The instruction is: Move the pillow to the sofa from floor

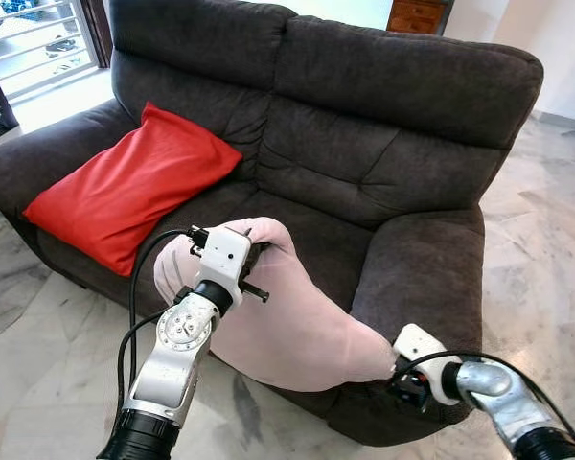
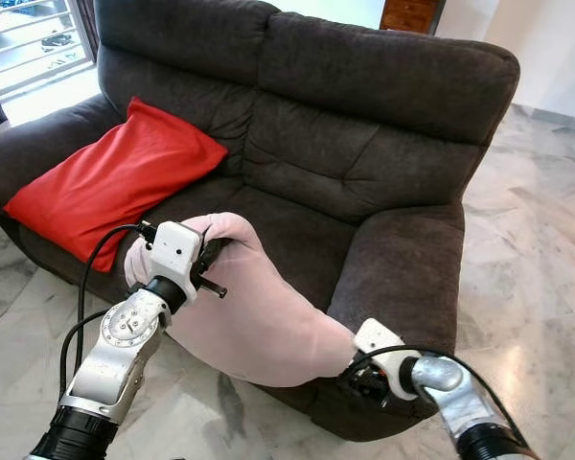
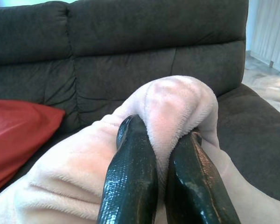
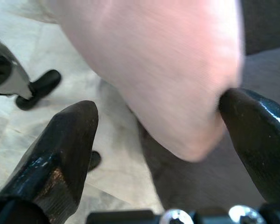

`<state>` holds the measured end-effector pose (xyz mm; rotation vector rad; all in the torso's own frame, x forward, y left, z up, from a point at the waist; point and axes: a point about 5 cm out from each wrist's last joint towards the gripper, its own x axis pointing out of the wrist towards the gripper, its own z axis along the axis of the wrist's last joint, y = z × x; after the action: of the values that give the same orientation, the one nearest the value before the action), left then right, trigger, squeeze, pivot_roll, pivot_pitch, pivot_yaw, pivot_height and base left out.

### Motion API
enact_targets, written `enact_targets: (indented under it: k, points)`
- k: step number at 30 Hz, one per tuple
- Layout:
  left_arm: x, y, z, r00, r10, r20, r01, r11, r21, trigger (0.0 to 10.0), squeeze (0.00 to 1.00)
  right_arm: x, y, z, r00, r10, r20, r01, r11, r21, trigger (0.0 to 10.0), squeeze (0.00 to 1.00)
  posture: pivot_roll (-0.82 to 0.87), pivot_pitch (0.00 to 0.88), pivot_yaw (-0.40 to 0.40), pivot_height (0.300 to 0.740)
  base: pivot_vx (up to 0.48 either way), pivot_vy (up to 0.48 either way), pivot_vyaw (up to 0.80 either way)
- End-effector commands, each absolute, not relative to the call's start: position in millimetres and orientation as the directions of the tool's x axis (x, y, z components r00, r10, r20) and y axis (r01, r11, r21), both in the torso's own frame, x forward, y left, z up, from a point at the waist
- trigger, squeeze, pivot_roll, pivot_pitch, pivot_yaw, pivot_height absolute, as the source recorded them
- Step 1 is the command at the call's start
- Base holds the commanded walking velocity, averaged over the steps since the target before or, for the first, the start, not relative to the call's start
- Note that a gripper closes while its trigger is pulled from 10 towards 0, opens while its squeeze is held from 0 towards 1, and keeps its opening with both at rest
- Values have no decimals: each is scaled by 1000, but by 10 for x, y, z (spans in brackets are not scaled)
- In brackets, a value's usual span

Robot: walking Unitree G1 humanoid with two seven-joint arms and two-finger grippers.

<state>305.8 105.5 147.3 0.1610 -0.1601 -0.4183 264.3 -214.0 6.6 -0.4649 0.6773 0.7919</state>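
The left hand is pinching the pink pillow's top corner; the right hand, spread, is around its lower corner. Next, lifting it onto the sofa seat.

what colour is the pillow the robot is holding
Pale pink pillow, clearest in the left eye view.

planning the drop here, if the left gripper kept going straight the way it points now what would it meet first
Probably the dark sofa backrest. The left gripper is shut on a fold of the pink pillow, and past that fold the left wrist view looks straight at the back cushions. Depth there is hard to judge.
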Motion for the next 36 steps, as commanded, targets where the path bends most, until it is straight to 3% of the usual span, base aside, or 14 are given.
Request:
enact_targets:
  k: [1,11,21,30,36]
  points:
    - [3046,996,1584,884,-432,179,397,895,202,10000,0,2601,-2152,21,499,484,-719,-768,631,-107,10000,0,39,0,-59,740,0,0,0]
    - [3047,991,1584,886,-428,181,393,898,199,10000,0,2583,-2036,-60,513,481,-711,-742,665,-85,10000,0,40,0,-65,740,0,0,0]
    - [3042,1010,1583,889,-422,179,387,900,199,10000,0,2596,-1864,-162,600,413,-685,-653,748,-121,10000,0,45,0,-65,740,0,0,0]
    - [3048,1008,1579,889,-423,176,389,900,199,10000,0,2786,-2054,-17,752,244,-613,-481,838,-256,10000,0,45,0,-64,740,0,0,0]
    - [3051,1009,1577,889,-423,175,389,899,199,10000,0,2823,-2121,27,768,222,-601,-455,849,-268,10000,0,44,0,-64,740,0,0,0]
